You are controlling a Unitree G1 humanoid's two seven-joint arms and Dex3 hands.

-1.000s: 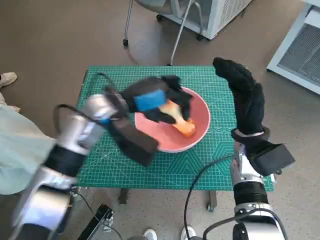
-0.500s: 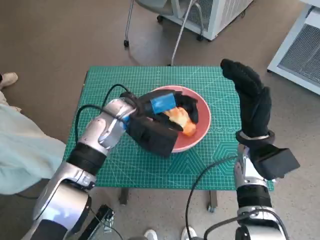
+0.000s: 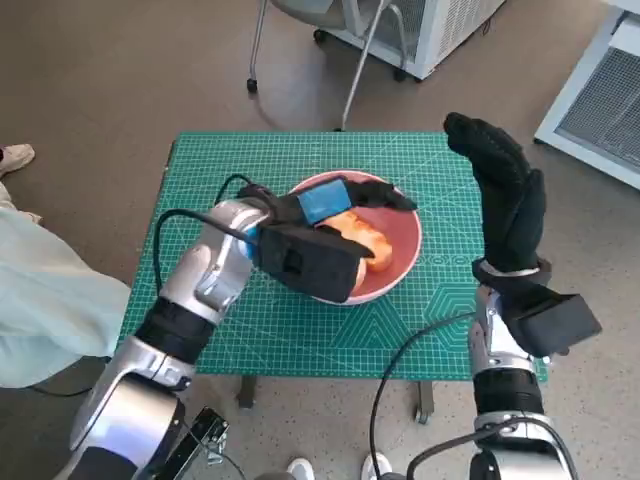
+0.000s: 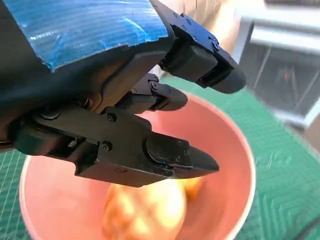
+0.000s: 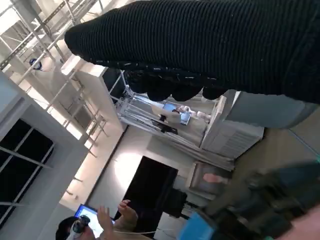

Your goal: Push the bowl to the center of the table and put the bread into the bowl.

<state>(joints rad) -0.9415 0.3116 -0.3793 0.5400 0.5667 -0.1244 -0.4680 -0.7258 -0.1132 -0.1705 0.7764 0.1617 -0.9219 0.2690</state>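
1. Lifting out carelessly, your left hand (image 3: 335, 205), fingers (image 4: 175, 157) spread and holding nothing, may snag the bread (image 3: 360, 238) lying in the bowl (image 3: 400, 255) mid-counter (image 3: 420, 340).
2. Right hand (image 3: 505, 195) hovers open-fingered; it is well clear of the rim.

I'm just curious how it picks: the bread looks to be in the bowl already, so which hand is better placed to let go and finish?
The left hand: it is over the bowl, at the bread. The right hand is raised beside the bowl, holding nothing.
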